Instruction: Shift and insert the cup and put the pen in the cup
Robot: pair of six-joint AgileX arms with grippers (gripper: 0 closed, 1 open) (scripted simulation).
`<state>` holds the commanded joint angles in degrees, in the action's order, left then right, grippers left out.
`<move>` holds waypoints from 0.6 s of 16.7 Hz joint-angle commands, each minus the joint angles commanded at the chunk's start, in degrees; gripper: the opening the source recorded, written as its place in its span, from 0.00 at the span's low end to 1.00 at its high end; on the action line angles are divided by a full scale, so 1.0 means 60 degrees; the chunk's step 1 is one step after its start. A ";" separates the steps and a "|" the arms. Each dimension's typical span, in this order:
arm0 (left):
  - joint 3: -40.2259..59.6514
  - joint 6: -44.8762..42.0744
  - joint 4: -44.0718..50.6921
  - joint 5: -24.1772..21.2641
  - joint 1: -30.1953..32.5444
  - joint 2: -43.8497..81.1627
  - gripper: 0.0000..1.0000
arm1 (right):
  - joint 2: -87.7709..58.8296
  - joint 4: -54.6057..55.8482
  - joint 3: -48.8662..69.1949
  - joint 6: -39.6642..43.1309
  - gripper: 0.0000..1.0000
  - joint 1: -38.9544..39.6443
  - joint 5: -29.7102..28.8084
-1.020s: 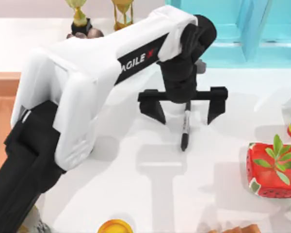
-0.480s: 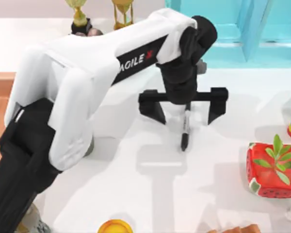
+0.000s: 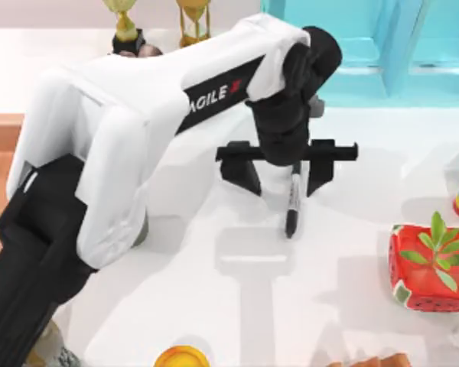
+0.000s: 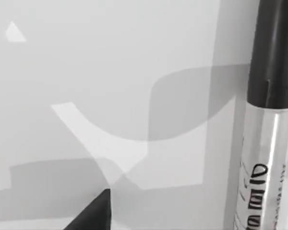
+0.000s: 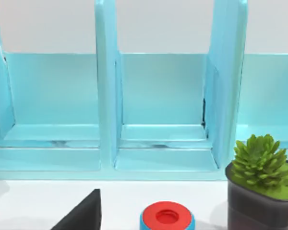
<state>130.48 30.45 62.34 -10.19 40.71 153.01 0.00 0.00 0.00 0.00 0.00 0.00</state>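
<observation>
One black marker pen (image 3: 292, 202) lies flat on the white table (image 3: 214, 306), between the spread fingers of the left gripper (image 3: 284, 177), nearer its right finger. It looks light, stiff and smooth-barrelled, so I'd pinch the label band (image 4: 259, 177) mid-barrel.

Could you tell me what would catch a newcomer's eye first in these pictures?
The big white left arm sweeps in from the table's left, its open claw poised astride the pen lying mid-table. At the right edge sits a red watermelon-patterned cube, with a turquoise shelf unit at the back.
</observation>
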 joint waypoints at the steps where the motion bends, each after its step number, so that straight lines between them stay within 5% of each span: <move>1: 0.0000 0.0000 0.0000 0.0000 0.0000 0.0000 0.25 | 0.0000 0.0000 0.0000 0.0000 1.00 0.0000 0.0000; 4: 0.0000 0.0000 0.0000 0.0000 0.0000 0.0000 0.02 | 0.0000 0.0000 0.0000 0.0000 1.00 0.0000 0.0000; 10: 0.0000 0.0000 0.0000 0.0000 0.0000 0.0000 0.00 | 0.0000 0.0000 0.0000 0.0000 1.00 0.0000 0.0000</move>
<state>130.48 30.45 62.34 -10.19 40.71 153.01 0.00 0.00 0.00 0.00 0.00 0.00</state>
